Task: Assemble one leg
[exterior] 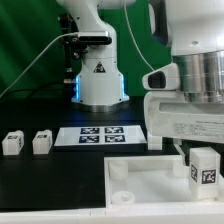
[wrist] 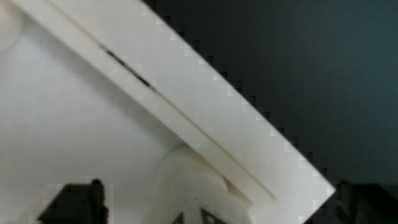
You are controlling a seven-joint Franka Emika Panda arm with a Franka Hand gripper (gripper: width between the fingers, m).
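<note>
A leg [exterior: 203,167], a stubby white block with a black-and-white tag on its face, stands upright on the large white square panel [exterior: 150,180] at its corner on the exterior view's right. My gripper [exterior: 192,150] hangs right over this leg, open, with its fingers down beside the leg. In the wrist view the leg's white top [wrist: 192,190] lies between the wide-spread jaws of my gripper [wrist: 205,210], one dark fingertip [wrist: 75,202] well off its side. Two more legs [exterior: 12,143] [exterior: 41,142] lie on the black table at the exterior view's left.
The marker board [exterior: 100,135] lies flat behind the panel, in front of the arm's white base [exterior: 98,80]. The panel [wrist: 89,110] has a round socket [exterior: 118,172] at its corner. A green backdrop closes the back.
</note>
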